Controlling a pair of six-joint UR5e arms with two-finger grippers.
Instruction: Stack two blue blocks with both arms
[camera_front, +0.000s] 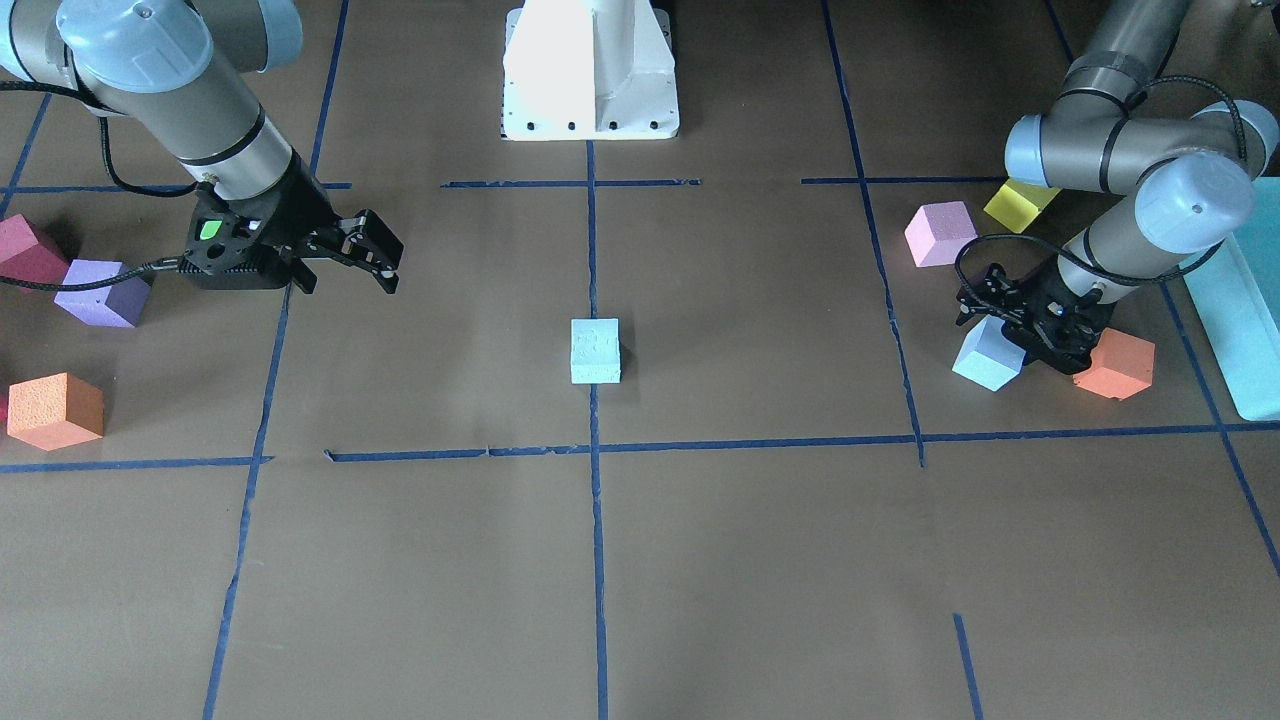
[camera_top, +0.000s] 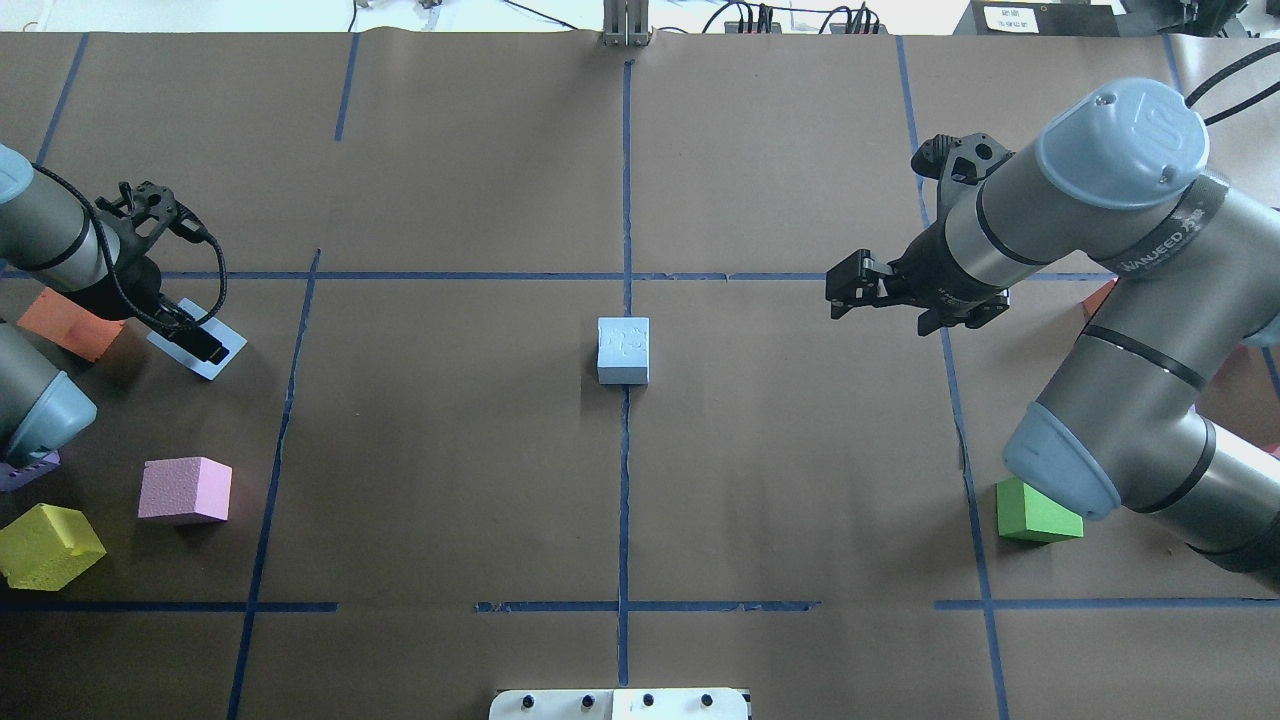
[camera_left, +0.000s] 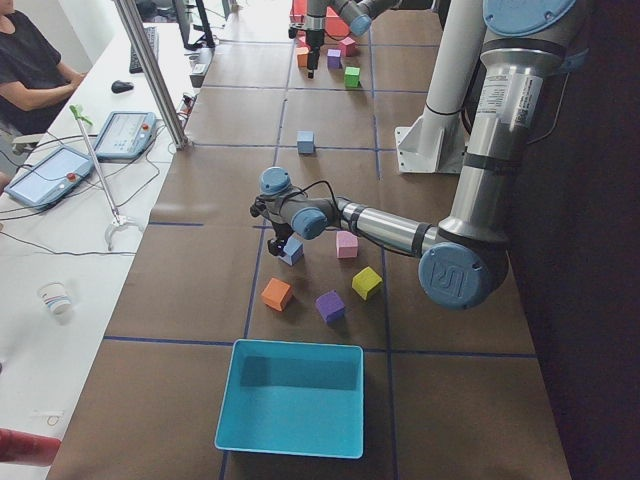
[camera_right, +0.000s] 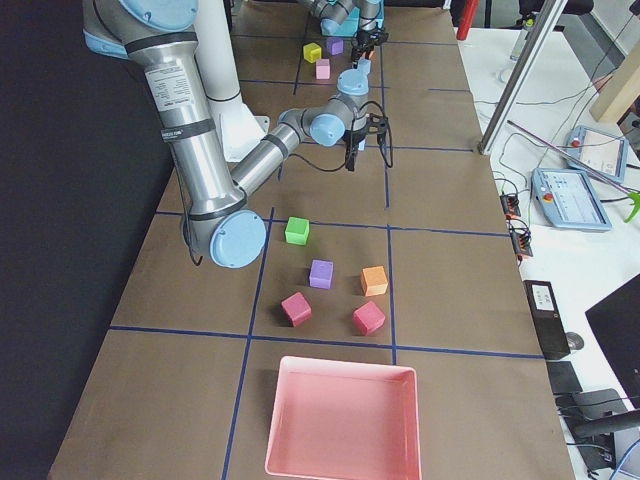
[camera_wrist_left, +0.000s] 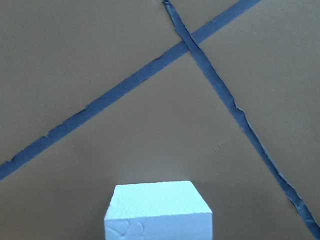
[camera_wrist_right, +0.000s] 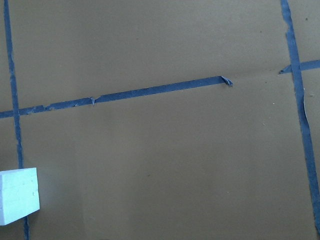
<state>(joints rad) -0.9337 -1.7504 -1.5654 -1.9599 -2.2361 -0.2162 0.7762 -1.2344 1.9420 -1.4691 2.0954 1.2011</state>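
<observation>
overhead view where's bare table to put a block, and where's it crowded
Free: both wide stretches flanking the centre blue block, and the near row beside the white base. Crowded: the left end, with pink cube, yellow cube, orange cube and the other blue block; green cube on right.

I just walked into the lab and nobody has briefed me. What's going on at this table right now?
It is a block-stacking job for two arms, and nothing is stacked yet. One blue block sits alone at the centre of the table. The left end effector is down at the second blue block, beside an orange cube. It has not gripped that block. The right end effector hangs open above the table, holding nothing.
</observation>
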